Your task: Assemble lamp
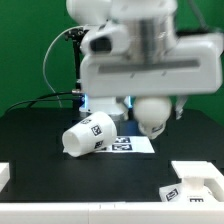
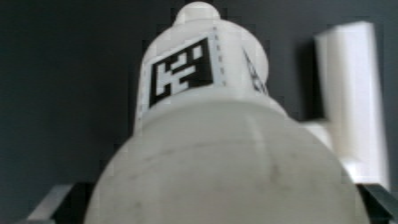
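Observation:
My gripper (image 1: 152, 106) is shut on the rounded white bulb (image 1: 152, 116) and holds it well above the black table, at the marker board's right end in the exterior view. In the wrist view the bulb (image 2: 210, 130) fills the picture, with a black-and-white tag on its narrow end. The dark fingertips (image 2: 64, 203) show at its wide end. The tapered shade (image 1: 88, 135) lies on its side at the exterior view's left of the bulb. A flat white tagged part, the lamp base (image 1: 174, 191), lies at the front right.
The marker board (image 1: 128, 144) lies flat behind the shade. A white raised frame (image 1: 205, 171) stands at the front right by the base. Another white piece (image 1: 4, 176) is at the left edge. A white slab (image 2: 349, 70) shows beside the bulb in the wrist view.

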Available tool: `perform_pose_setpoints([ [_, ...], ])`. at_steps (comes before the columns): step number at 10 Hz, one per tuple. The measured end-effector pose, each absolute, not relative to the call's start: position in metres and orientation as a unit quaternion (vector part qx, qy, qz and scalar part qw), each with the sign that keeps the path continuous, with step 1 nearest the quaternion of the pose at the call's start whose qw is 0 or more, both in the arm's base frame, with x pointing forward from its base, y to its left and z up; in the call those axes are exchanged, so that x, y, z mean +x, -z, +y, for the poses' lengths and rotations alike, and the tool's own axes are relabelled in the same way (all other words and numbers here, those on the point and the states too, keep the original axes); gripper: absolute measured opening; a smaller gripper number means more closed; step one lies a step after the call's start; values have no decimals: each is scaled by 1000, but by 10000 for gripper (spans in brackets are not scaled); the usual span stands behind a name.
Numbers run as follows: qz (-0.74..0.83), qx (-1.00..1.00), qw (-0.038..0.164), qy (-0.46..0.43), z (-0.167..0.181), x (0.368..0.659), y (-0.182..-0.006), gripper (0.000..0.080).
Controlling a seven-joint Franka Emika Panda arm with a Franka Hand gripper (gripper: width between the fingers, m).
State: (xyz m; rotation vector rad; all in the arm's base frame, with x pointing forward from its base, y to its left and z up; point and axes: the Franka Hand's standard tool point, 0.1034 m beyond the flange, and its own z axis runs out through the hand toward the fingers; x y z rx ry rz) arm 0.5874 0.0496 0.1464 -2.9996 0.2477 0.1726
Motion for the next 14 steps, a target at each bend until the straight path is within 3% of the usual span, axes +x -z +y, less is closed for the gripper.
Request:
perform_pose_setpoints([
  [2,69,-995,63,19,64,599,-173,574],
  [7,72,-980,48,181,63,613,-168,574],
  [9,56,-950,34,306,71,628,-171,574],
  [14,44,-954,34,294,93,622,-158,574],
])
